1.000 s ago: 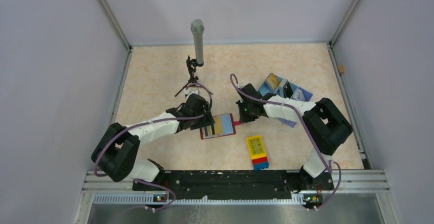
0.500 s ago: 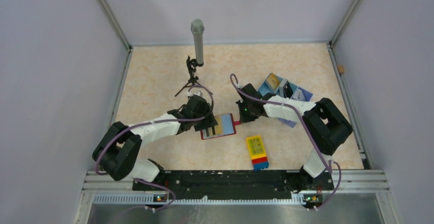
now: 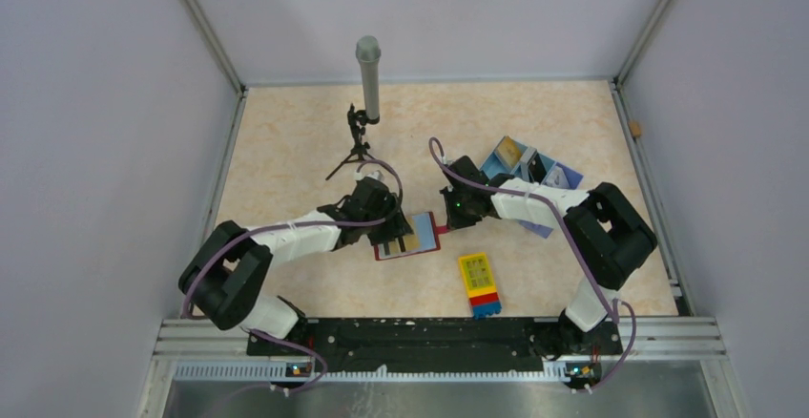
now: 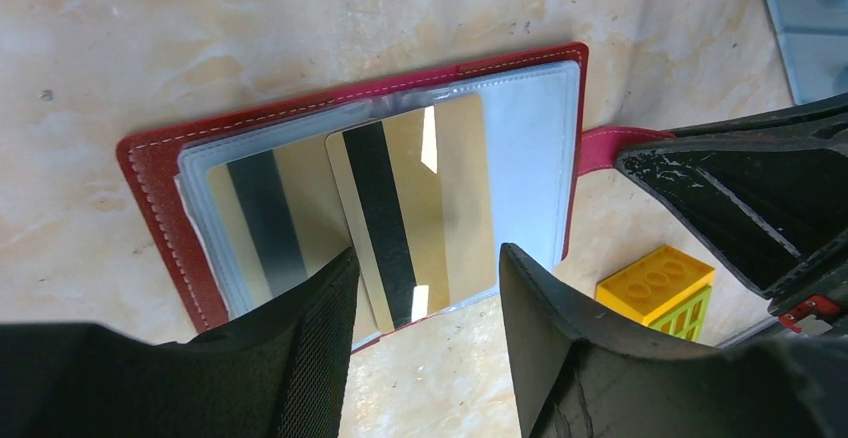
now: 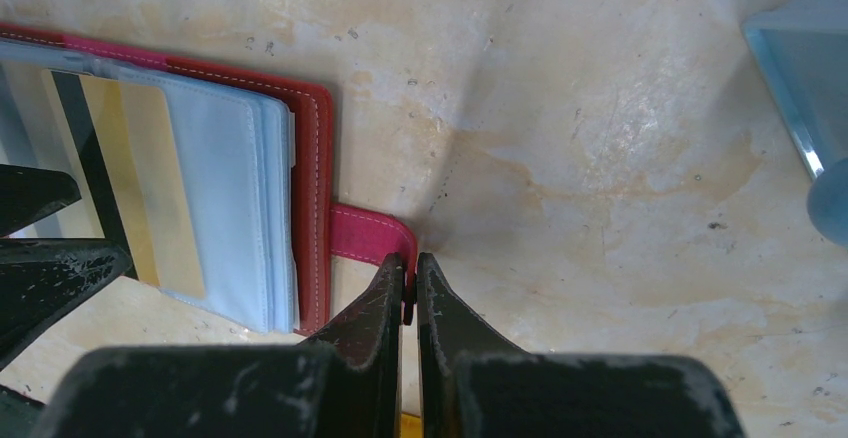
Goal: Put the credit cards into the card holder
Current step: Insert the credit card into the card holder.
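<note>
Sliding rightward over the last second, the left gripper (image 4: pixel 422 263) now straddles the gold card (image 4: pixel 420 208), fingers apart, on the open card holder (image 4: pixel 530 148) mid-counter. Just beyond, the right gripper (image 5: pixel 411 293) is closed on the red tab (image 5: pixel 365 236), which likely steadies the holder. I'd say the card is only partly in the pocket. More cards (image 3: pixel 510 151) wait in the tray (image 3: pixel 494 162) toward the right edge.

Card holder (image 4: pixel 150 188): matt red leather-look cover w/ white stitching, glossy clear plastic pockets. 2 credit cards (image 4: pixel 415 208): shiny gold. Surface (image 4: pixel 300 18): smooth, marbled, lightly scuffed.

The left fingers (image 4: pixel 300 358) are half open; the right fingers (image 5: pixel 365 343) pinch shut.
</note>
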